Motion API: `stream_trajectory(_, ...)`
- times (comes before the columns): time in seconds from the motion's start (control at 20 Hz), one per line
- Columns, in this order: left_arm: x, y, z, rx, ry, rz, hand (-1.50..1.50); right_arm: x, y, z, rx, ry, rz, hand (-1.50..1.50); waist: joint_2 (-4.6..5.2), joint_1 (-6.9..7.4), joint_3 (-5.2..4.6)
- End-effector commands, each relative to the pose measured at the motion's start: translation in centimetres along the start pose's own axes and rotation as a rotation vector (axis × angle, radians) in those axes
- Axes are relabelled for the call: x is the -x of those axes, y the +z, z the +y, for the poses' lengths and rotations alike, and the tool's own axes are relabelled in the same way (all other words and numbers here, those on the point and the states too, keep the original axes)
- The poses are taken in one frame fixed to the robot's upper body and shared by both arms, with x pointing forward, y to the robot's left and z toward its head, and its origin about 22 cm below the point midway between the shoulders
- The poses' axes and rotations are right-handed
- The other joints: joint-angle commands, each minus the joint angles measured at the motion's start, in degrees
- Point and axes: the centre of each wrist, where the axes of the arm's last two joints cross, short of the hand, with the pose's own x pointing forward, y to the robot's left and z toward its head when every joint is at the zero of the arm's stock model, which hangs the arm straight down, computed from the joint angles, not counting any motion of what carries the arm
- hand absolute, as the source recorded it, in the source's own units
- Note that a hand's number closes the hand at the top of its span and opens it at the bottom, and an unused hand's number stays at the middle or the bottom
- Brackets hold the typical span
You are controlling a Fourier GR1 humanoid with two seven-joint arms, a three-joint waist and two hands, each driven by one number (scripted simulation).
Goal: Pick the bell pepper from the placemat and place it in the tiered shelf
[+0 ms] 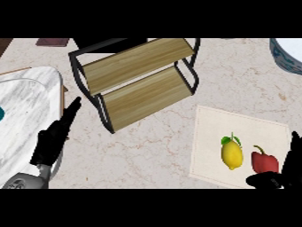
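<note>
While on placemat [209, 133], bell pepper [264, 162] adjoins right hand [298, 166].

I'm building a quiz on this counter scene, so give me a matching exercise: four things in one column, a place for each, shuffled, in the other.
Things:
1. bell pepper
2. lemon
3. tiered shelf
4. left hand

Places:
A. left of the red item, on the placemat
B. by the marble board's edge, fingers straight
C. beside the right hand
D. counter's middle, above the mat

Pairs: 1-C, 2-A, 3-D, 4-B
</note>
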Motion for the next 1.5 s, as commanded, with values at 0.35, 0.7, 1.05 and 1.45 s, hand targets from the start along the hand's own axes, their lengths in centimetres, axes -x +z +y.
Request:
stream_trajectory(0.35, 1.9, 0.6, 0.3, 0.011, 0.034, 0.101, 0.00, -1.2, -0.6, 1.0, -0.034, 0.100, 0.192, -1.50, 0.33, -1.03, -0.49)
stream_trajectory(0.7, 2.7, 0.9, 0.2, 0.021, 0.052, 0.115, 0.00, -2.3, -2.1, 3.5, -0.046, 0.112, 0.196, -1.50, 0.43, -0.78, -0.46)
stream_trajectory(1.05, 1.6, 1.1, 0.8, -0.001, 0.029, 0.120, 0.00, -1.8, -3.9, 3.2, -0.046, 0.098, 0.074, 1.50, 0.28, -0.83, -0.42)
stream_trajectory(1.45, 2.8, 0.8, -0.7, 0.016, 0.028, 0.122, 0.00, -2.9, -3.6, 3.9, 0.085, 0.117, 0.082, 1.50, 0.36, -0.93, -0.45)
